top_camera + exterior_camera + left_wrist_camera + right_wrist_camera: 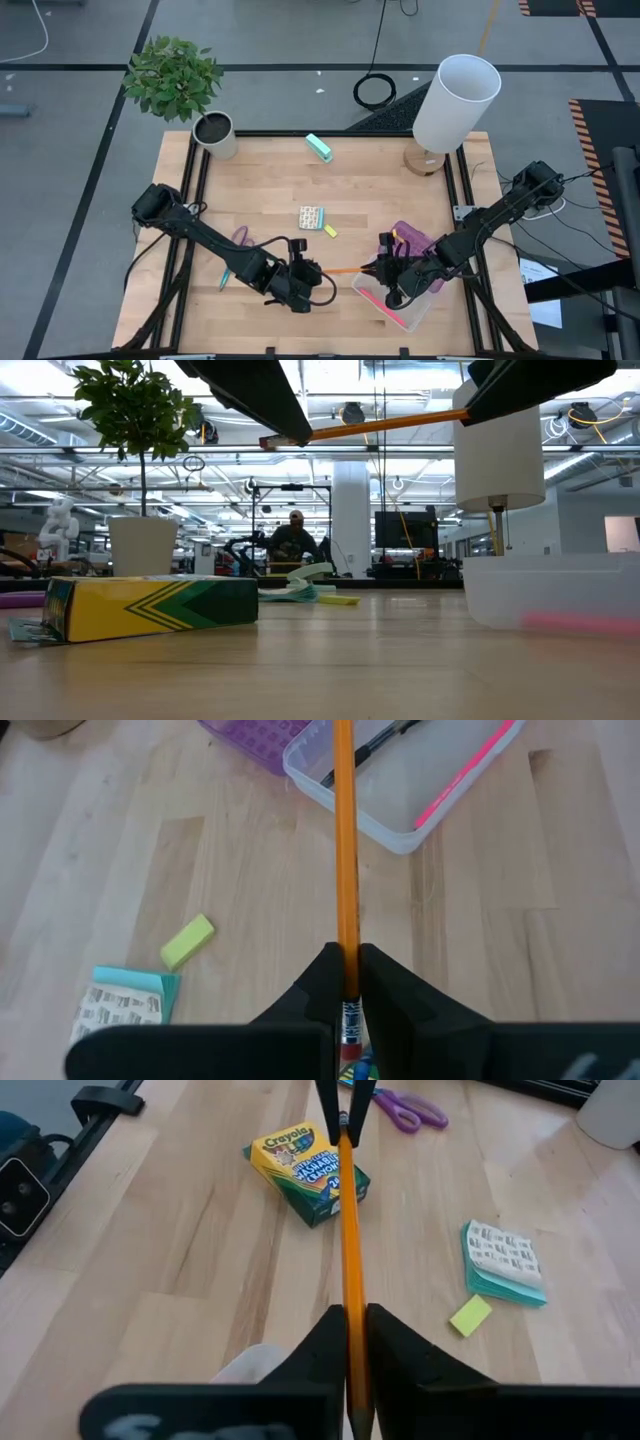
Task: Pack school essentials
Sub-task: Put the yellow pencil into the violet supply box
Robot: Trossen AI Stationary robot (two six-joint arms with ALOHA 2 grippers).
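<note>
Handover is the step in hand: left gripper [318,272] and right gripper [384,268] both clamp the pencil [345,270] beside the tray [372,295]. Next the left fingers [322,988] should release it.

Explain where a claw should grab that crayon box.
Across its two long narrow sides, near the middle, coming straight down from above. The crayon box lies flat on its broad face, so those sides offer parallel surfaces to pinch. The left claw and right claw hold the orange pencil.

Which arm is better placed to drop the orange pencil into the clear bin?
Right: its pincer grips the orange pencil right beside the clear bin, while the left pincer holds the far end.
</note>
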